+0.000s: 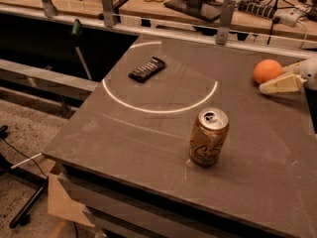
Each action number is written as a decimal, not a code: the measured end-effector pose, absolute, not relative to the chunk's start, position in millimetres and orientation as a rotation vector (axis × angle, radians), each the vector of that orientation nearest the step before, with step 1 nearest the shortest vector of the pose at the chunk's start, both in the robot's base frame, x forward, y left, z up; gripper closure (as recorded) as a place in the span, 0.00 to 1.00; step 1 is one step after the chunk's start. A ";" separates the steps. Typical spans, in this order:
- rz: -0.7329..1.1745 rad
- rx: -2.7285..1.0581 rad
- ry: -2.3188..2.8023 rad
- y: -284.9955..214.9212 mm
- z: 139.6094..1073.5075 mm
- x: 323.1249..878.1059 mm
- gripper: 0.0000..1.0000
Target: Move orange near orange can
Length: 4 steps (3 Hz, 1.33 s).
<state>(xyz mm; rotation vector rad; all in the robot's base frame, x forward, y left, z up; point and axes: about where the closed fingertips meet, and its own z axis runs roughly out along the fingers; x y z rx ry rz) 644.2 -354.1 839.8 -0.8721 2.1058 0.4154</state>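
The orange (267, 70) lies on the dark table (148, 138) at the far right. The orange can (208, 137) stands upright at the table's front middle, well apart from the orange. My gripper (276, 79) reaches in from the right edge at table height. It is open. Its near pale finger (280, 85) lies just in front of the orange and the far finger (297, 66) shows behind the fruit's right side. The orange sits at the mouth of the gripper, resting on the table.
A flat black snack bar (146, 69) lies at the back left, near a white circle (158, 109) marked on the table. A rail with metal posts (225, 14) runs along the back edge. Beyond it is a bench with cables and a power strip (270, 11). The floor drops away on the left.
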 end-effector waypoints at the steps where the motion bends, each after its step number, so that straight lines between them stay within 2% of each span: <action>1: 0.415 -0.876 2.106 -359.5 844.8 636.9 0.62; 2: 0.407 -0.881 2.105 -364.7 850.6 629.3 0.86; 3: 0.425 -0.927 2.103 -365.0 861.8 615.5 1.00; 4: 0.513 -1.022 2.126 -354.3 865.5 586.0 1.00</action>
